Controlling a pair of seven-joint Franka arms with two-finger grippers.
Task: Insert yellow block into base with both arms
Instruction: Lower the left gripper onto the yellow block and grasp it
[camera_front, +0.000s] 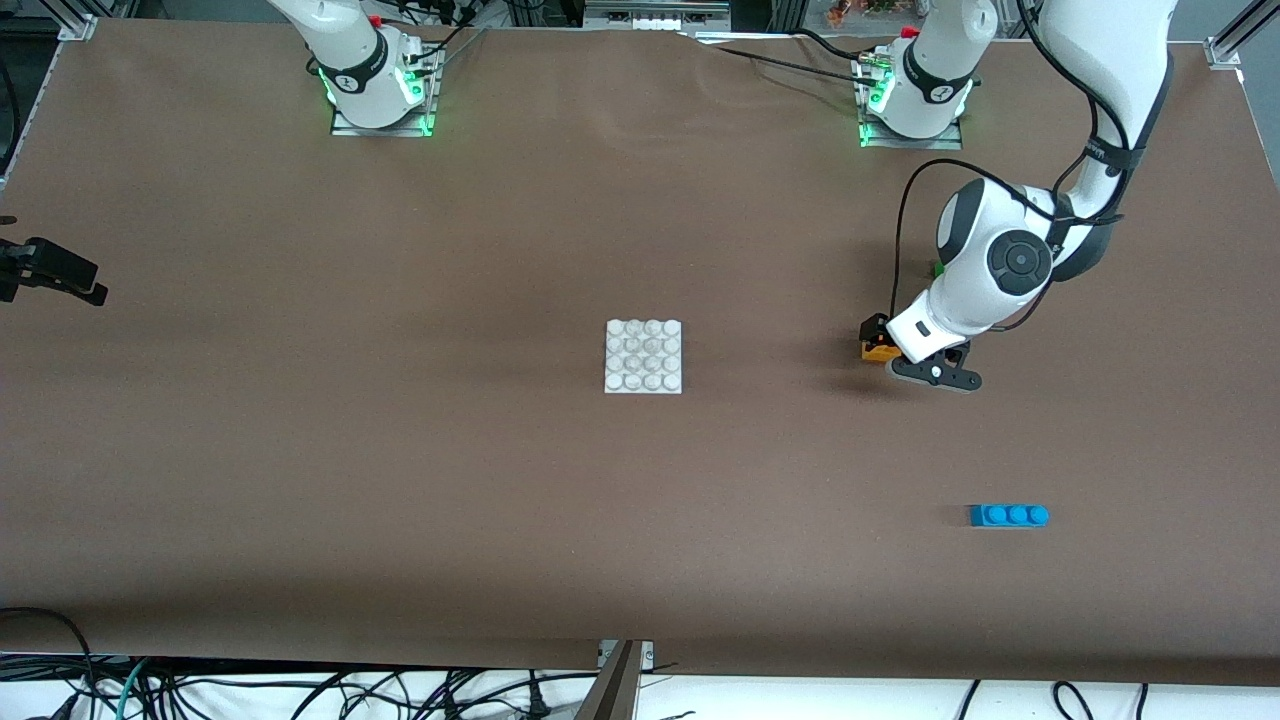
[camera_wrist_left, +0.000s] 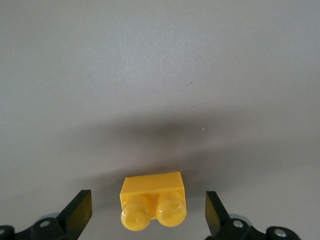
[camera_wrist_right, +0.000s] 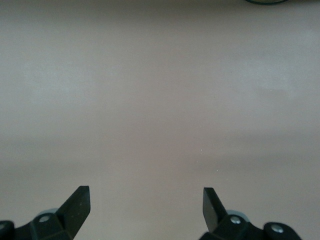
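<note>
Left gripper (camera_wrist_left: 148, 212): jaws spread wide, one finger either side of the yellow block (camera_wrist_left: 153, 201), gaps visible on both sides, no contact. Block sits on the brown table (camera_front: 400, 450), studs up. In the front view the left gripper (camera_front: 882, 345) is low over the yellow block (camera_front: 877, 350), toward the left arm's end of the table; most of the block is hidden by the wrist.

Base (camera_front: 643, 356): flat on the table near the middle, well apart from the block, toward the right arm's end from it.

Blue brick (camera_front: 1008, 515): nearer the front camera than the yellow block, lying free.

Right gripper (camera_wrist_right: 145, 212): jaws released, nothing between them, bare table beneath. In the front view it shows at the right arm's edge of the table (camera_front: 50, 272); this arm waits.
</note>
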